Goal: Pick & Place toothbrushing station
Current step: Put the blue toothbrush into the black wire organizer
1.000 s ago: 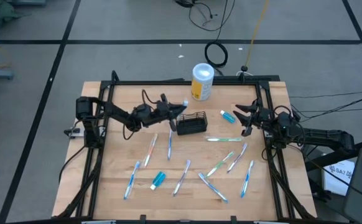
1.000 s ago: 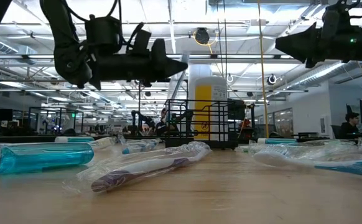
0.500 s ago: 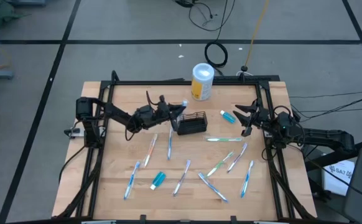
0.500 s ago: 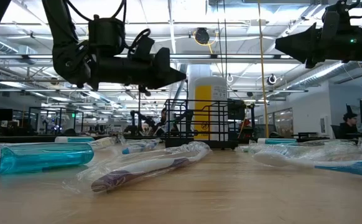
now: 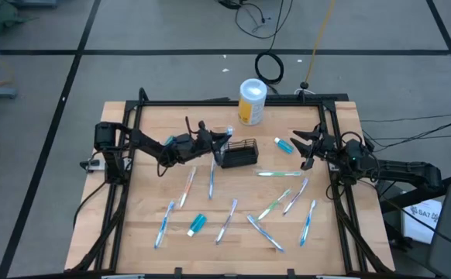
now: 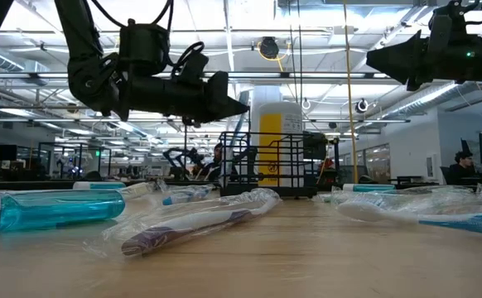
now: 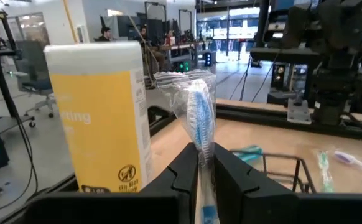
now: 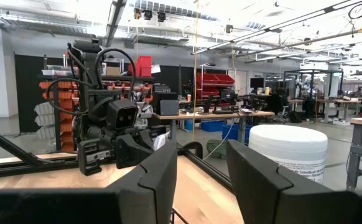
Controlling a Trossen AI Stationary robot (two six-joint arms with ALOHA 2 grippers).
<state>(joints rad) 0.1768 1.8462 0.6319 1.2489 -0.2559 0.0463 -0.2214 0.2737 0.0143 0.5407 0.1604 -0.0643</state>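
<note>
With a wrapped toothbrush [image 7: 199, 118] pinched between its fingers [image 7: 182, 171], the left gripper [image 5: 219, 140] hangs above the table [image 5: 132, 225] just beside the basket [image 5: 239, 154], on the side nearer the left arm. The wrist view shows the fingers nearly together, the brush standing up between them with its blue head still in clear wrap. The placing step appears to be in hand: the brush is lifted and brought almost to the basket, but not yet over it. In the low view the gripper's tip sits higher than the basket's rim [image 6: 266, 135] and short of its near wall. The next move likely calls for a short reach forward until the brush clears the rim, then a descent and a release into the basket. The yellow canister [image 5: 252, 101] stands just beyond, near enough that the reach needs care. More toothbrushes [image 5: 227, 221] lie scattered over the near half of the table. The right gripper [image 5: 308, 144] waits well apart at the table's right side, fingers spread and holding nothing.
</note>
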